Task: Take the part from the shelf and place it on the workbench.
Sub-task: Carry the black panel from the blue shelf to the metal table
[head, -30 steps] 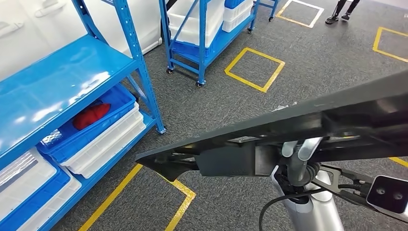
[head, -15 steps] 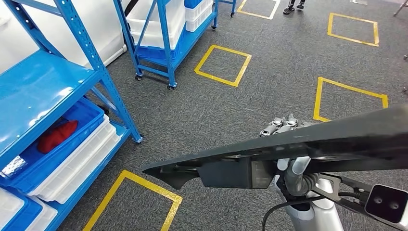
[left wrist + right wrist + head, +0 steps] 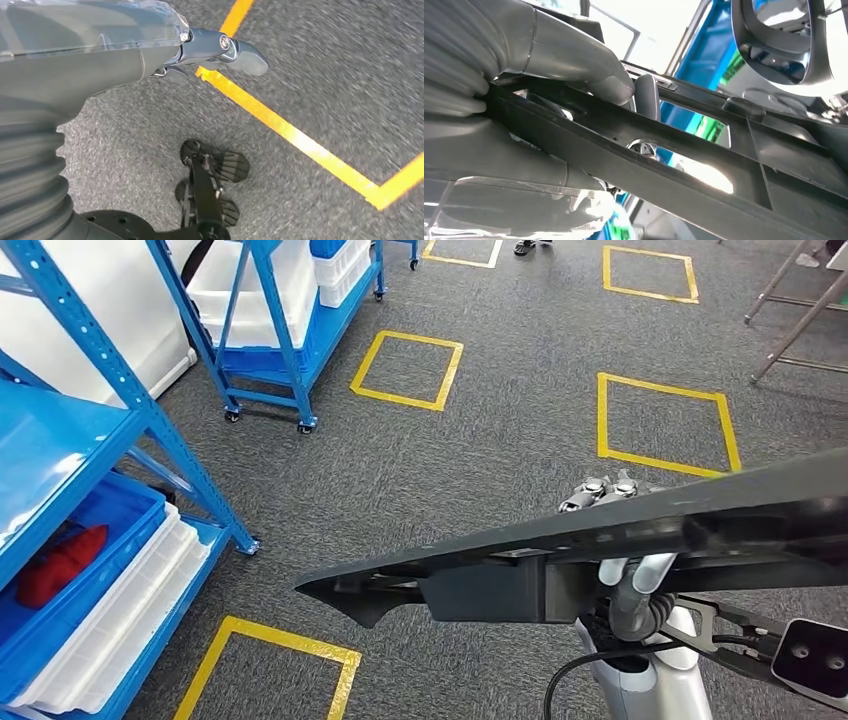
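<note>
I have the long dark part (image 3: 620, 540) in my right hand (image 3: 610, 530), carried crosswise low in the head view, its pointed end reaching toward my left and its other end running off to my right. The fingers (image 3: 600, 486) come through an opening beneath its upper edge, and in the right wrist view the grey thumb (image 3: 589, 70) presses down on one of the part's (image 3: 664, 150) ribs, so the hold is firm. My left hand (image 3: 220, 50) hangs over the grey carpet floor (image 3: 325, 75) beside a yellow tape line (image 3: 295, 135); one finger sticks out with nothing in it, but I cannot tell how the other fingers lie. The blue shelf (image 3: 90, 430) stands off to my left, with a blue bin (image 3: 100, 540) holding something red (image 3: 60, 565) on its lower level. A blue wheeled rack (image 3: 270, 330) with white crates stands farther off, and yellow taped squares (image 3: 405, 370) mark the floor ahead
</note>
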Tool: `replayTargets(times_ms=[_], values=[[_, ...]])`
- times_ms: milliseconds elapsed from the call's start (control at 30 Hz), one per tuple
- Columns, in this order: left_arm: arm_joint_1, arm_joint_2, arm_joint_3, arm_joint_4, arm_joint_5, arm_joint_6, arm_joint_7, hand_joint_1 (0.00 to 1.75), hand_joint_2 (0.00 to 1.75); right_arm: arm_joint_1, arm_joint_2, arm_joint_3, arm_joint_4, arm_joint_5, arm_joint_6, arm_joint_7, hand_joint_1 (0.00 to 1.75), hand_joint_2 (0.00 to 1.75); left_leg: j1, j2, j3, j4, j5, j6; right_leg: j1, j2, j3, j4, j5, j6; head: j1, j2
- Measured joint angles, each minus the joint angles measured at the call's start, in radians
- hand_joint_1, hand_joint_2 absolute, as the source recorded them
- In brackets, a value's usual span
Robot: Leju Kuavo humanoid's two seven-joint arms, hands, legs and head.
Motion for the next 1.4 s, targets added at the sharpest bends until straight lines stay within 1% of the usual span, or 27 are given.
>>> replayTargets(times_ms=[100, 167, 233, 267, 300, 333, 367, 400, 433, 500, 533, 600, 667, 733, 800, 833, 867, 900, 967, 1033, 1100, 1167, 1233, 1300, 1333, 1367, 1400], values=[[-0.004, 0.000, -0.001, 0.000, -0.005, -0.002, 0.000, 0.00, 1.75, 0.004, 0.007, -0.006, -0.002, -0.001, -0.008, 0.000, 1.75, 1.75, 0.001, 0.019, 0.007, -0.001, -0.007, -0.016, 0.003, 0.026, 0.001, -0.014, 0.004, -0.012, 0.000, 0.000], [-0.006, -0.001, -0.001, 0.000, -0.007, -0.002, 0.000, 0.00, 1.75, 0.004, 0.012, -0.009, -0.004, -0.002, -0.010, 0.000, 1.75, 1.75, 0.004, -0.019, -0.010, 0.046, -0.040, -0.024, -0.004, 0.048, 0.008, -0.027, 0.011, -0.022, 0.000, 0.000], [-0.003, -0.002, -0.001, 0.000, -0.009, -0.002, 0.000, 0.00, 1.75, 0.005, 0.020, -0.010, -0.006, -0.003, -0.010, 0.000, 1.75, 1.75, 0.008, -0.070, -0.067, 0.170, -0.103, -0.030, -0.007, 0.072, 0.011, -0.032, 0.014, -0.028, 0.000, 0.000], [0.000, -0.001, -0.001, 0.000, -0.011, -0.002, 0.000, 0.00, 1.75, 0.006, 0.024, -0.010, -0.006, -0.003, -0.010, 0.000, 1.75, 1.75, 0.009, -0.080, -0.099, 0.235, -0.127, -0.032, -0.007, 0.085, 0.011, -0.031, 0.014, -0.030, 0.000, 0.000], [0.002, -0.001, -0.001, 0.000, -0.012, -0.002, 0.000, 0.00, 1.75, 0.007, 0.026, -0.010, -0.006, -0.003, -0.011, 0.000, 1.75, 1.75, 0.009, -0.084, -0.121, 0.276, -0.134, -0.034, -0.007, 0.099, 0.012, -0.030, 0.014, -0.030, 0.000, 0.000], [0.004, -0.001, -0.001, 0.000, -0.013, -0.001, -0.001, 0.00, 1.75, 0.007, 0.027, -0.010, -0.005, -0.003, -0.012, 0.000, 1.75, 1.75, 0.010, -0.086, -0.127, 0.280, -0.120, -0.035, -0.007, 0.114, 0.012, -0.028, 0.013, -0.030, 0.000, 0.000], [0.004, -0.001, -0.002, 0.000, -0.014, 0.000, -0.004, 0.00, 1.75, 0.007, 0.027, -0.010, -0.005, -0.002, -0.015, 0.000, 1.75, 1.75, 0.012, -0.088, -0.115, 0.244, -0.088, -0.036, -0.008, 0.128, 0.013, -0.025, 0.012, -0.028, 0.000, 0.000], [0.004, -0.001, -0.002, 0.000, -0.015, 0.001, -0.008, 0.00, 1.75, 0.007, 0.028, -0.010, -0.004, -0.002, -0.020, 0.000, 1.75, 1.75, 0.016, -0.101, -0.086, 0.176, -0.046, -0.036, -0.009, 0.142, 0.014, -0.021, 0.010, -0.025, 0.000, 0.000], [0.003, -0.001, -0.002, 0.000, -0.015, 0.003, -0.013, 0.00, 1.75, 0.007, 0.028, -0.010, -0.002, -0.001, -0.024, 0.000, 1.75, 1.75, 0.020, -0.128, -0.057, 0.109, -0.017, -0.037, -0.011, 0.154, 0.013, -0.017, 0.007, -0.021, 0.000, 0.000], [0.002, -0.001, -0.003, 0.000, -0.016, 0.005, -0.021, 0.00, 1.75, 0.006, 0.028, -0.008, 0.001, 0.001, -0.029, 0.000, 1.75, 1.75, 0.026, -0.181, -0.020, 0.021, 0.008, -0.035, -0.013, 0.177, 0.004, -0.004, 0.003, -0.009, 0.000, 0.000], [0.003, -0.001, -0.003, 0.000, -0.015, 0.005, -0.023, 0.00, 1.75, 0.006, 0.029, -0.008, 0.003, 0.001, -0.029, 0.000, 1.75, 1.75, 0.026, -0.192, -0.018, 0.016, 0.003, -0.032, -0.015, 0.188, -0.003, -0.002, 0.004, -0.002, 0.000, 0.000], [0.004, -0.001, -0.003, 0.000, -0.015, 0.005, -0.024, 0.00, 1.75, 0.007, 0.031, -0.007, 0.008, 0.002, -0.027, 0.001, 1.75, 1.75, 0.024, -0.174, -0.019, 0.013, 0.009, -0.022, -0.019, 0.206, -0.014, 0.001, 0.008, 0.010, 0.000, 0.000], [0.001, -0.001, -0.003, 0.000, -0.015, 0.004, -0.024, 0.00, 1.75, 0.006, 0.035, -0.007, 0.014, 0.001, -0.022, 0.001, 1.75, 1.75, 0.023, -0.147, -0.016, 0.006, 0.013, -0.008, -0.018, 0.165, -0.031, 0.032, -0.010, 0.018, 0.000, 0.000], [0.002, 0.000, -0.003, 0.000, -0.014, 0.004, -0.023, 0.00, 1.75, 0.005, 0.041, -0.007, 0.021, -0.005, -0.022, 0.000, 1.75, 1.75, 0.020, -0.119, -0.015, 0.002, 0.014, 0.002, -0.016, 0.100, -0.083, 0.136, -0.064, 0.023, 0.000, 0.000], [0.005, 0.000, -0.003, 0.000, -0.012, 0.007, -0.021, 0.00, 1.75, 0.007, 0.044, -0.007, 0.028, -0.014, -0.029, 0.000, 1.75, 1.75, 0.016, -0.089, -0.015, 0.003, 0.012, 0.005, -0.019, 0.078, -0.146, 0.258, -0.110, 0.028, 0.000, 0.000], [0.005, 0.000, -0.002, 0.000, -0.010, 0.009, -0.020, 0.00, 1.75, 0.008, 0.045, -0.007, 0.032, -0.017, -0.032, 0.000, 1.75, 1.75, 0.014, -0.075, -0.015, 0.003, 0.010, 0.006, -0.020, 0.075, -0.160, 0.284, -0.111, 0.029, 0.000, 0.000], [0.005, 0.000, -0.002, 0.000, -0.009, 0.011, -0.020, 0.00, 1.75, 0.008, 0.046, -0.007, 0.035, -0.019, -0.035, 0.000, 1.75, 1.75, 0.013, -0.061, -0.014, 0.003, 0.009, 0.005, -0.021, 0.072, -0.152, 0.268, -0.092, 0.028, 0.000, 0.000], [0.004, 0.000, -0.002, 0.000, -0.007, 0.012, -0.020, 0.00, 1.75, 0.008, 0.047, -0.006, 0.038, -0.020, -0.037, 0.000, 1.75, 1.75, 0.013, -0.048, -0.012, 0.003, 0.007, 0.004, -0.021, 0.065, -0.123, 0.213, -0.061, 0.027, 0.000, 0.000], [0.001, 0.000, -0.002, 0.000, -0.006, 0.014, -0.021, 0.00, 1.75, 0.007, 0.047, -0.005, 0.042, -0.021, -0.042, 0.000, 1.75, 1.75, 0.010, -0.028, -0.007, 0.003, 0.002, -0.002, -0.015, 0.029, -0.046, 0.070, -0.010, 0.019, 0.000, 0.000], [0.000, 0.000, -0.001, 0.000, -0.004, 0.016, -0.021, 0.00, 1.75, 0.004, 0.048, -0.002, 0.045, -0.024, -0.049, 0.000, 1.75, 1.75, 0.008, -0.012, -0.002, 0.003, -0.003, -0.013, -0.005, 0.010, -0.011, 0.002, 0.001, 0.008, 0.000, 0.000], [-0.003, 0.000, -0.001, 0.000, -0.002, 0.017, -0.021, 0.00, 1.75, 0.002, 0.048, 0.003, 0.047, -0.026, -0.057, 0.000, 1.75, 1.75, 0.007, 0.004, 0.004, 0.000, -0.006, -0.024, -0.002, 0.029, -0.013, -0.002, 0.003, -0.003, 0.000, 0.000], [-0.007, 0.000, -0.001, 0.000, -0.002, 0.017, -0.021, 0.00, 1.75, 0.000, 0.048, 0.010, 0.049, -0.026, -0.065, 0.000, 1.75, 1.75, 0.010, -0.009, 0.003, 0.014, -0.021, -0.034, -0.007, 0.047, -0.009, -0.010, 0.007, -0.014, 0.000, 0.000], [-0.007, -0.001, -0.001, 0.000, -0.002, 0.016, -0.019, 0.00, 1.75, -0.004, 0.049, 0.020, 0.051, -0.025, -0.069, 0.000, 1.75, 1.75, 0.014, -0.053, -0.036, 0.102, -0.073, -0.040, -0.011, 0.066, -0.004, -0.016, 0.011, -0.025, 0.000, 0.000], [-0.003, -0.001, 0.000, 0.000, 0.000, 0.016, -0.017, 0.00, 1.75, -0.005, 0.050, 0.028, 0.056, -0.025, -0.070, 0.000, 1.75, 1.75, 0.014, -0.080, -0.103, 0.237, -0.131, -0.041, -0.008, 0.089, -0.003, -0.016, 0.011, -0.030, 0.000, 0.000], [0.000, -0.001, 0.001, 0.000, 0.003, 0.015, -0.016, 0.00, 1.75, -0.004, 0.050, 0.031, 0.058, -0.026, -0.068, 0.000, 1.75, 1.75, 0.014, -0.084, -0.127, 0.279, -0.139, -0.040, -0.007, 0.102, -0.003, -0.015, 0.011, -0.030, 0.000, 0.000], [0.001, -0.001, 0.002, 0.000, 0.005, 0.015, -0.016, 0.00, 1.75, -0.002, 0.050, 0.032, 0.060, -0.029, -0.065, 0.001, 1.75, 1.75, 0.014, -0.086, -0.134, 0.284, -0.126, -0.039, -0.006, 0.116, -0.003, -0.013, 0.010, -0.030, 0.000, 0.000], [0.002, -0.001, 0.003, 0.000, 0.007, 0.015, -0.016, 0.00, 1.75, -0.001, 0.050, 0.033, 0.060, -0.032, -0.061, 0.001, 1.75, 1.75, 0.014, -0.089, -0.123, 0.249, -0.094, -0.037, -0.006, 0.130, -0.002, -0.011, 0.009, -0.029, 0.000, 0.000]])
